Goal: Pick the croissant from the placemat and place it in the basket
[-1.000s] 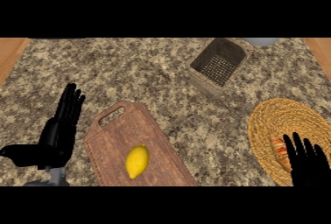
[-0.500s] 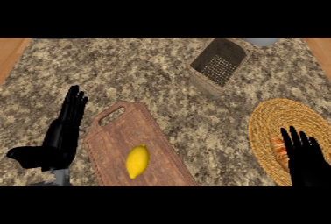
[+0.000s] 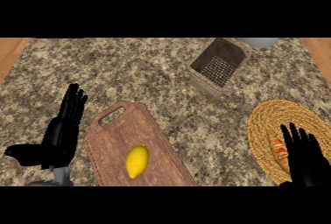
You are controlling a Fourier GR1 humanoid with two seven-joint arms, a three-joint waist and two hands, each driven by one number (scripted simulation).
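Observation:
A round woven placemat (image 3: 278,120) lies at the right of the counter. On it, an orange-brown croissant (image 3: 279,151) shows at its left part, mostly hidden by my right hand (image 3: 305,157), which is open with straight fingers hovering over the mat's lower half. A tan basket with a dark grey mesh bottom (image 3: 218,65) stands tilted at the upper right, its opening facing me. At the lower left my left hand (image 3: 61,133) rests open, fingers pointing up, beside the cutting board.
A wooden cutting board (image 3: 132,144) with a handle lies at lower centre, a yellow lemon (image 3: 137,161) on it. A grey rounded object (image 3: 260,41) shows at the top right edge. Wooden surfaces border the granite counter at both top corners.
My right hand has moved up and slightly left over the placemat, covering more of the croissant. The left hand has drifted slightly.

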